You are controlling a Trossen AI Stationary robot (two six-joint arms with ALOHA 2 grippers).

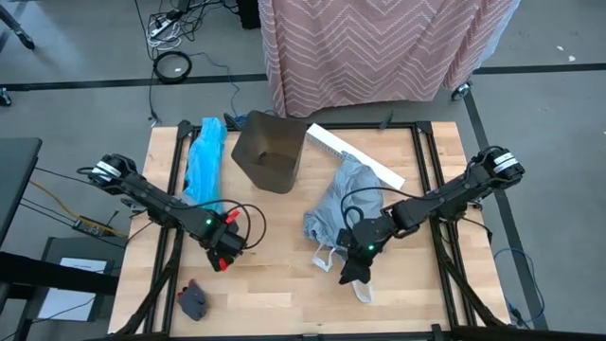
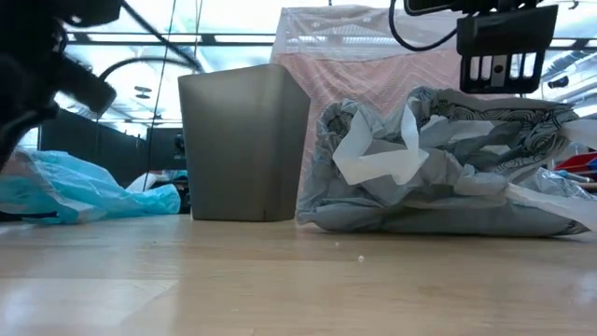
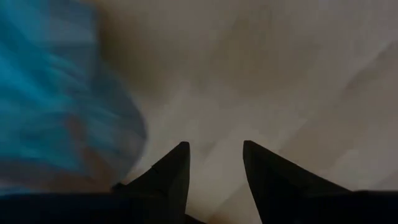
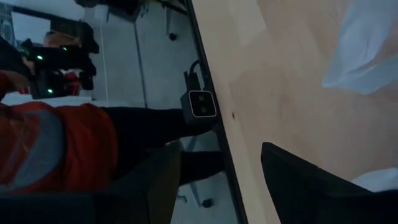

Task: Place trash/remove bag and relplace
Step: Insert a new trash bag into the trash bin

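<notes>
While I look straight down from above, the wooden surface (image 1: 284, 294) lies bare along its near edge, apart from a small dark object (image 1: 193, 300) near the near left corner. The grey bin (image 1: 269, 150) stands at the middle of the far side, with the turquoise bag (image 1: 205, 161) stretched out to its left and a long white box (image 1: 353, 154) to its right. The grey bag (image 1: 343, 204) lies crumpled right of centre. My left arm reaches in from the left edge, and my left fingers (image 1: 225, 256) hang over bare wood near the turquoise bag's near end. My right arm slants in from the right edge, my right fingers (image 1: 355, 270) just past the grey bag's near end.

From table height, open wood runs across the front; the bin (image 2: 244, 140) stands upright between the turquoise bag (image 2: 84, 194) and the grey bag (image 2: 438, 168), which lies apart from it.

Through my left wrist, my left fingers (image 3: 214, 171) are spread over bare wood, blue plastic (image 3: 56, 99) beside them.

Through my right wrist, my right fingers (image 4: 217, 180) are spread, holding nothing, across the surface's edge (image 4: 214, 118).
</notes>
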